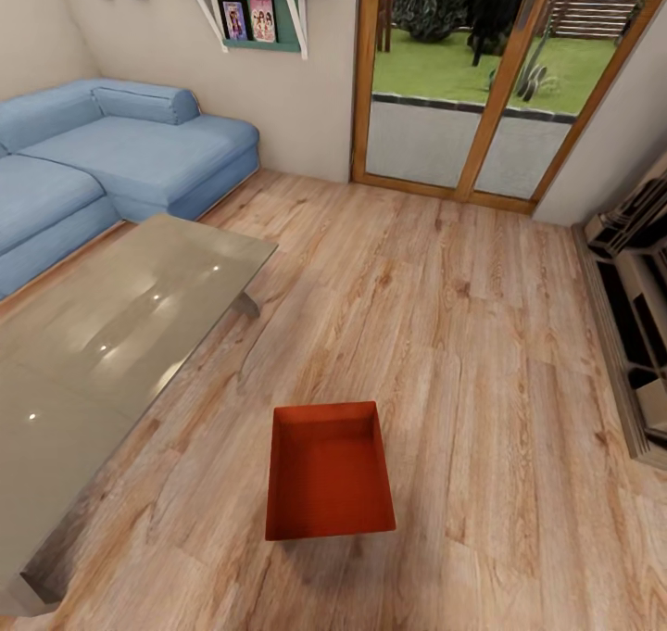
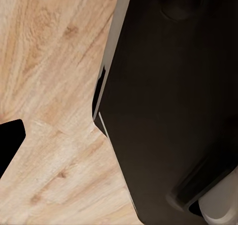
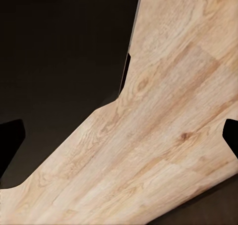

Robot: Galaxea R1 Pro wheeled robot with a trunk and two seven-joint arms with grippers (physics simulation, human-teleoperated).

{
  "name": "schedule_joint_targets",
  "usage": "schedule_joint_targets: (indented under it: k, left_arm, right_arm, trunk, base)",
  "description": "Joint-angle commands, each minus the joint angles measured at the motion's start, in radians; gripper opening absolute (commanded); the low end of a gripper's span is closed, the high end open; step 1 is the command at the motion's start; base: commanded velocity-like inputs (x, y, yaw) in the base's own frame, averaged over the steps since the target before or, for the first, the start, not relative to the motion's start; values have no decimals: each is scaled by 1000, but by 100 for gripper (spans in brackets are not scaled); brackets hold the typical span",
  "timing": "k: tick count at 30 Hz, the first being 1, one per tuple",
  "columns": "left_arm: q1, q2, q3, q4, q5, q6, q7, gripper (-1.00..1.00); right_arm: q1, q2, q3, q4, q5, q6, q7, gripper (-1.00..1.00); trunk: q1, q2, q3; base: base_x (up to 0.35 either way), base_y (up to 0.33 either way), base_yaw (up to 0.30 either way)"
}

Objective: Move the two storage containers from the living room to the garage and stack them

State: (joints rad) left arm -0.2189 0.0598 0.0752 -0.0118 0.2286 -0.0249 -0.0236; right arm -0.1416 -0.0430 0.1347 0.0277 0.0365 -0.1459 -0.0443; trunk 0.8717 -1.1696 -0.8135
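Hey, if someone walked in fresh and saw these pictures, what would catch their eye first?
Probably the orange-red storage container, sitting open and empty on the wood-plank floor in the lower middle of the head view. Next, the blue sofa at upper left behind a glossy table, and the wood-framed glass doors onto a green garden.

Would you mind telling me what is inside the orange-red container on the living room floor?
Nothing shows inside the storage container: in the head view its flat bottom and inner walls are bare. The near wall's inner face is not visible, and the wood-plank floor beneath it is covered.
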Motion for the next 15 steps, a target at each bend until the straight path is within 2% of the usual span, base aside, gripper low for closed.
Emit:
schedule_joint_targets:
  k: [1,4,5,7,11,15]
  left_arm:
    - [0,0,7,1,1,-3,-2,100]
    - [0,0,10,2,3,-2,-2,100]
    - [0,-10,14,3,4,-1,-2,100]
    - [0,-13,14,3,4,-1,-2,100]
    - [0,-11,4,2,-3,-2,-2,100]
    - [0,-10,8,-6,0,-1,-2,100]
  right_arm:
    - [-1,2,5,3,1,-4,-5,100]
    - [-1,2,6,3,-1,-3,-5,100]
    - [-1,1,5,3,-1,-2,-4,100]
    - [-1,1,5,3,-1,-1,-4,100]
    - [-1,-1,0,3,-1,0,-6,100]
    - [-1,-1,-6,-10,-3,2,-7,100]
  trunk:
    - [0,0,-1]
    - [0,0,-1]
    - [0,0,-1]
    - [0,0,-1]
    - [0,0,-1]
    - [0,0,-1]
  base:
    - [0,0,0]
    - [0,0,0]
    - [0,0,0]
    - [0,0,0]
    - [0,0,0]
    - [0,0,0]
